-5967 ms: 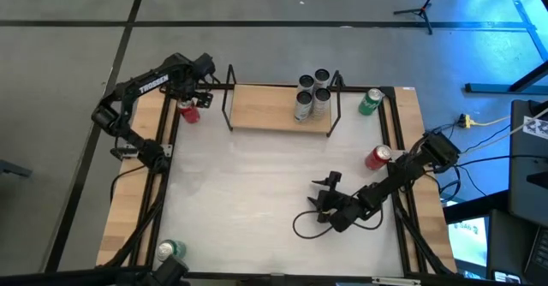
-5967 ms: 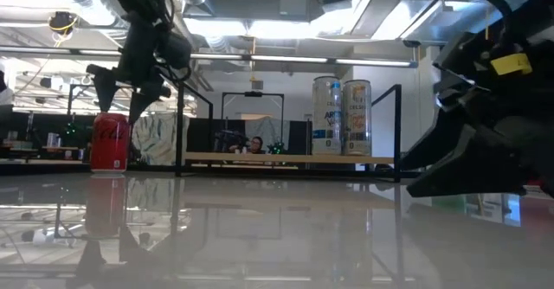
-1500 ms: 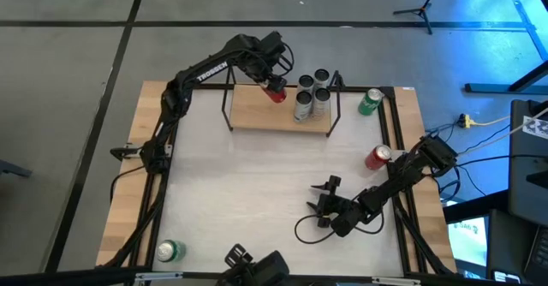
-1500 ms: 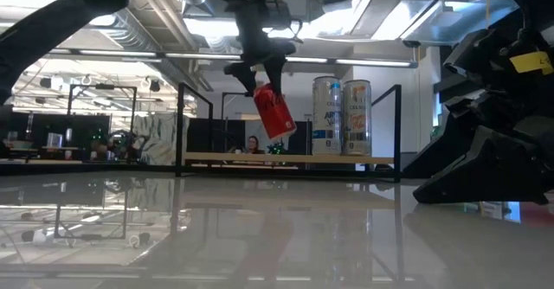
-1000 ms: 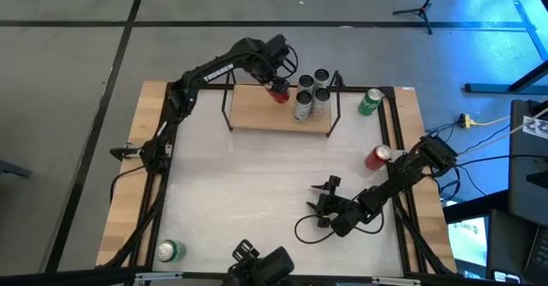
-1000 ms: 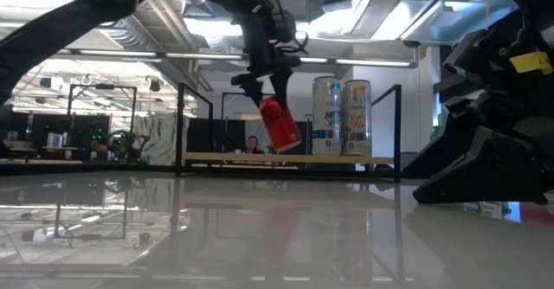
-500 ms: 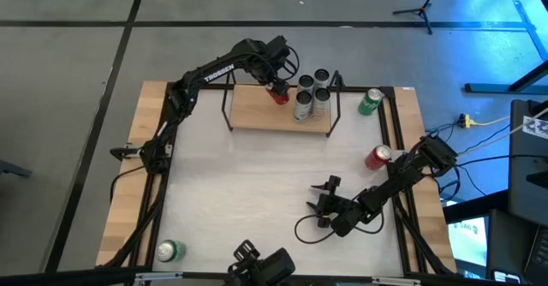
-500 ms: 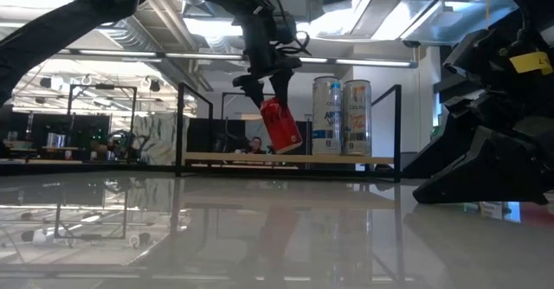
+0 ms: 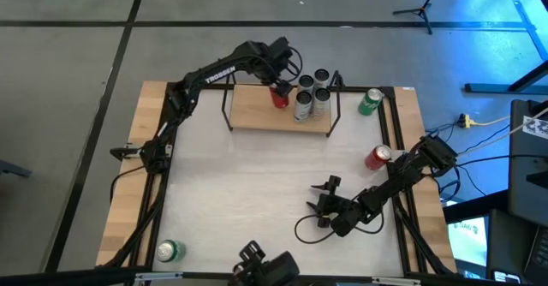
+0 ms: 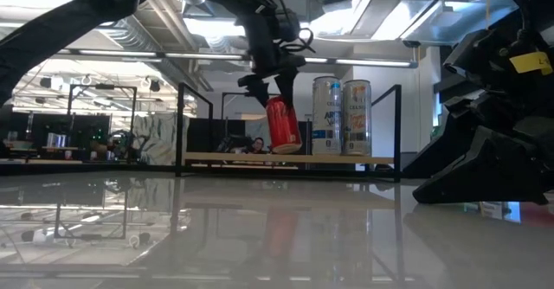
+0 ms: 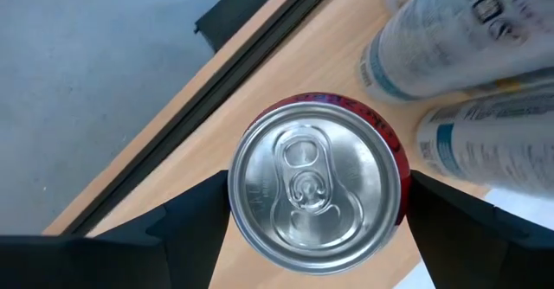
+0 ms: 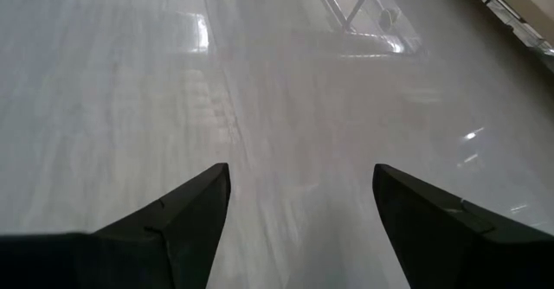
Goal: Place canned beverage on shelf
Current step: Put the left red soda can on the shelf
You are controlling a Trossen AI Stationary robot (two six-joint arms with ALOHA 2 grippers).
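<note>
Two arms work over a glossy white tabletop [image 9: 248,183] edged in light wood, set on a grey floor; in the low view the room behind shows ceiling lights and dark equipment. At the table's far side stands the shelf [image 9: 257,110], a light-wood board in a black rod frame, with four silver cans [image 9: 313,92] clustered at its right end; a green can [image 9: 370,101] and a second red can [image 9: 378,157] lie near the right edge, another green can [image 9: 169,251] at the near left corner. The left gripper [image 9: 280,79] reaches over the shelf, its fingers clamped on the red can [image 10: 282,125], which sits just beside the silver cans; half a second ago it hung more tilted, and now it is closer to upright and lower toward the board. The right gripper [image 9: 326,192] rests low over the table's near right part, fingers spread with nothing between them, unchanged.
</note>
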